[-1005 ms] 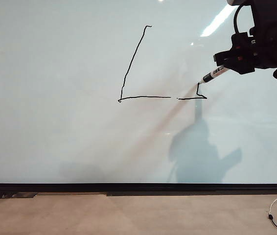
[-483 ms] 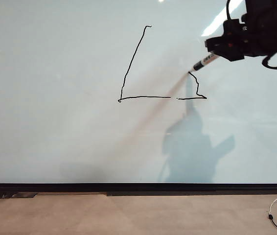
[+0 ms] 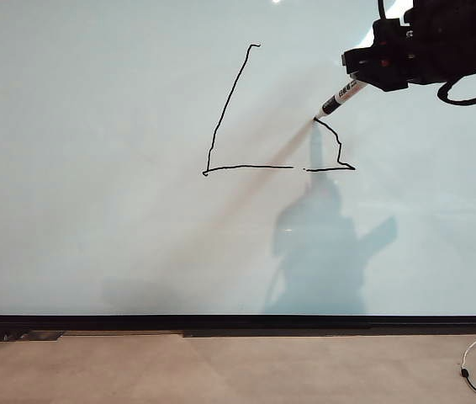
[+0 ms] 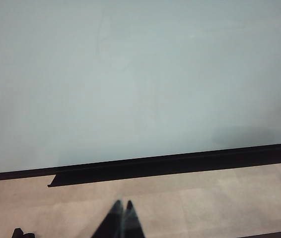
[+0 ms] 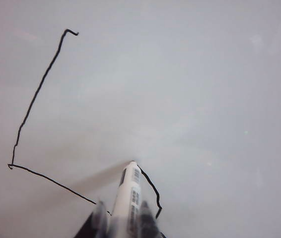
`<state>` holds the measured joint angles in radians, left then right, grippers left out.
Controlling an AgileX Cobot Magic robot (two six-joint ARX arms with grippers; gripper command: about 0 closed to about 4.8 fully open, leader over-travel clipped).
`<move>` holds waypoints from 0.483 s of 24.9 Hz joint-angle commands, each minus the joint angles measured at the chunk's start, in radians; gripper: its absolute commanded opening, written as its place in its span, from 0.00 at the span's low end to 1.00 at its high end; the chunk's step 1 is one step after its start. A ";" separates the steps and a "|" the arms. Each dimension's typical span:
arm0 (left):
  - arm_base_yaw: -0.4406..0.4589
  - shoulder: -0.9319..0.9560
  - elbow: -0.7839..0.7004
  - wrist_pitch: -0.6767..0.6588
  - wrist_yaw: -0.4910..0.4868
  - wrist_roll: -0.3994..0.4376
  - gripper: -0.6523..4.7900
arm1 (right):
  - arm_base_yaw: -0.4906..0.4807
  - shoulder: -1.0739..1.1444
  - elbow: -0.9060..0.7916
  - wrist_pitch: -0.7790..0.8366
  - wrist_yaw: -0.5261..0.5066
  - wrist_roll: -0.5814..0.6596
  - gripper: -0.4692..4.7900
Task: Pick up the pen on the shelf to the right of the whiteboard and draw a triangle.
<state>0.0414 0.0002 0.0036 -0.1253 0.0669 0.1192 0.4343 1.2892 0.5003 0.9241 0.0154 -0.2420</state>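
- The left gripper [image 4: 122,218] hangs low before the whiteboard [image 3: 95,210], fingers pressed together, holding nothing.
- The triangle [image 3: 221,126] is unfinished: left side and base drawn, the right side only partway up.
- The right gripper [image 3: 371,69] pinches the pen [image 3: 341,95], its tip touching the board at the line's end.
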 commanded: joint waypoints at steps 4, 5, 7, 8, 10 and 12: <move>0.000 0.000 0.003 0.006 0.000 0.001 0.11 | 0.000 -0.003 0.016 0.031 0.004 -0.002 0.08; 0.000 0.000 0.003 0.006 0.000 0.001 0.11 | 0.000 -0.003 0.016 0.031 0.004 -0.002 0.08; 0.000 0.000 0.003 0.006 0.001 0.001 0.11 | 0.005 -0.003 0.018 0.030 0.004 -0.002 0.08; 0.000 0.000 0.003 0.006 0.000 0.001 0.11 | 0.012 -0.003 0.020 0.030 0.005 -0.005 0.08; 0.000 0.000 0.003 0.006 0.000 0.001 0.11 | 0.027 -0.003 0.027 0.031 0.005 -0.022 0.08; 0.000 0.000 0.003 0.006 0.001 0.001 0.11 | 0.032 -0.003 0.032 0.030 0.005 -0.024 0.08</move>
<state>0.0414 0.0002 0.0036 -0.1253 0.0673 0.1192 0.4664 1.2892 0.5251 0.9310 0.0147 -0.2615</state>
